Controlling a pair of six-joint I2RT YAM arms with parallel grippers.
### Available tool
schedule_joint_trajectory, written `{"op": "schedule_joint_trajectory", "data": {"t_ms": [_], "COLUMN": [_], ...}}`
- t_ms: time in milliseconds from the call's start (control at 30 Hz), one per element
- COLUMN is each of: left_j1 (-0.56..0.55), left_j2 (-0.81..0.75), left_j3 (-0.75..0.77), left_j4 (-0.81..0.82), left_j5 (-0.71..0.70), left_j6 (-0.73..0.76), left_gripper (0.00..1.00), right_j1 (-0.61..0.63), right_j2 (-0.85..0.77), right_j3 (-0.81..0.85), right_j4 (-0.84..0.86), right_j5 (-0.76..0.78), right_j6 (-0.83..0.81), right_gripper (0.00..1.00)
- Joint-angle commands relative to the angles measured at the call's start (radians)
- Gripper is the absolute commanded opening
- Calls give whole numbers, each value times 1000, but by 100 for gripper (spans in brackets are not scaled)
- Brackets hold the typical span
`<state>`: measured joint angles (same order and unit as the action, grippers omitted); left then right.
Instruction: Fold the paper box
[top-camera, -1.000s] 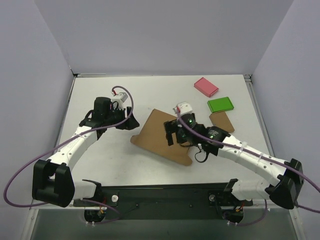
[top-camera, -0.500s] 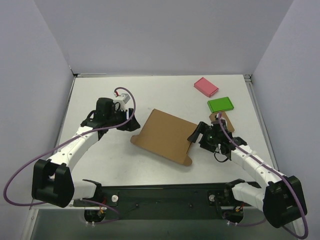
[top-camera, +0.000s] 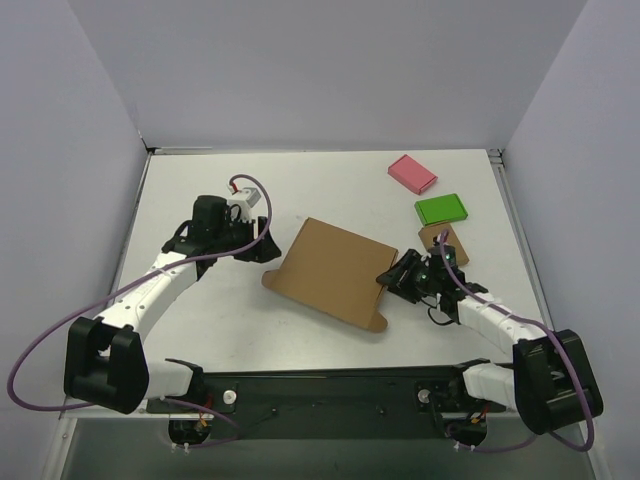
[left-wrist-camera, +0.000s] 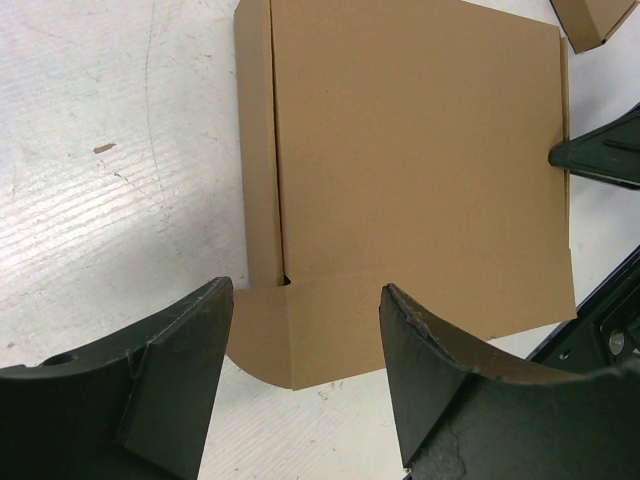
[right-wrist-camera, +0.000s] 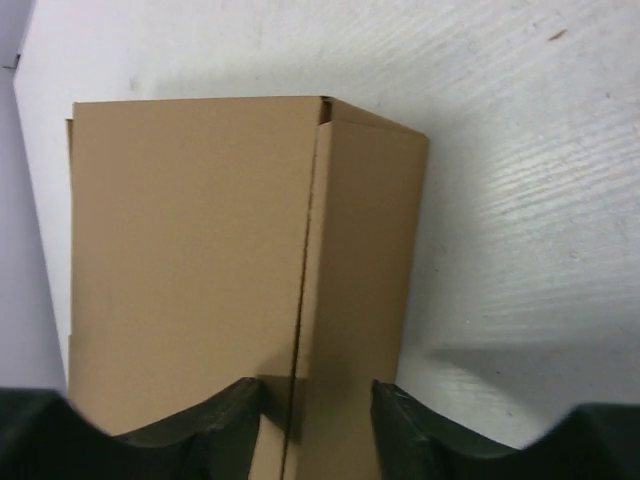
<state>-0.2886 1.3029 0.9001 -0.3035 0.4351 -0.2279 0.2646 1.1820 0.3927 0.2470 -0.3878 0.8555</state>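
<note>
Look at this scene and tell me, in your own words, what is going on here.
Two robot arms are working on the paper box, which lies flat on the table. The right tool is at the box's right edge, jaws apart with cardboard between them. The left tool hovers open by its left edge, holding nothing. The side walls are already folded up.

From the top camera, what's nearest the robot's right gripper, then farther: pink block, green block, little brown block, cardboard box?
From the right gripper:
1. Cardboard box, at its fingertips, on the left.
2. Little brown block, just behind, to the right.
3. Green block, farther back.
4. Pink block, farthest back.
</note>
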Motion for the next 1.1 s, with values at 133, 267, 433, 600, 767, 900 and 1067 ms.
{"op": "schedule_joint_trajectory", "data": {"t_ms": [133, 267, 433, 600, 767, 900, 1067], "left_j1": [-4, -3, 6, 8, 11, 14, 12], "left_j2": [3, 4, 2, 41, 154, 228, 259], "left_j3": [25, 16, 3, -3, 23, 20, 7], "left_j4": [49, 73, 110, 167, 191, 251, 322], "left_j5": [76, 123, 171, 224, 235, 280, 287], "left_j6": [-11, -24, -48, -86, -137, -200, -246], "left_gripper": [70, 71, 71, 73, 75, 79, 82], "right_j1": [-83, -146, -205, -208, -212, -214, -212], "right_j2": [25, 34, 62, 56, 47, 42, 50], "right_j3": [-90, -141, -189, -178, -175, -170, -166], "right_j4": [106, 161, 230, 212, 193, 190, 187], "right_j5": [-42, -98, -167, -161, -166, -169, -172], "right_j6": [2, -3, -6, -38, -52, -58, -75], "right_gripper": [9, 0, 0, 0, 0, 0, 0]}}
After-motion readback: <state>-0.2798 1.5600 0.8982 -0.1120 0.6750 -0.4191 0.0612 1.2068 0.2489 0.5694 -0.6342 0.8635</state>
